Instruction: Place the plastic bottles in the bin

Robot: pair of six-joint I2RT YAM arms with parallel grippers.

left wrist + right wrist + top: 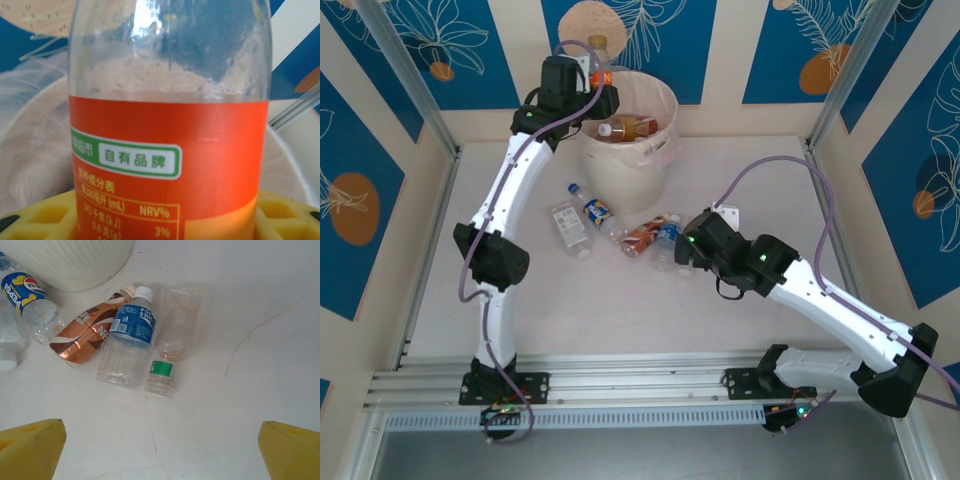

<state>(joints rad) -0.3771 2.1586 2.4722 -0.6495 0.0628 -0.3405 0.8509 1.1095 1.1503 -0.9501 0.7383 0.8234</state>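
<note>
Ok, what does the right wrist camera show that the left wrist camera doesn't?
Right wrist: bottles lying on the table, among them a Pepsi bottle, a crushed brown bottle and a blue-labelled bottle, with the right gripper above them, jaws wide apart. Left wrist: a close-up of the left gripper, jaws closed on an orange-labelled bottle. Shared: the pale bin.

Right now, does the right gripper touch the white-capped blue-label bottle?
Apart. The right wrist view shows bare table between the right gripper and the white-capped blue-label bottle.
</note>
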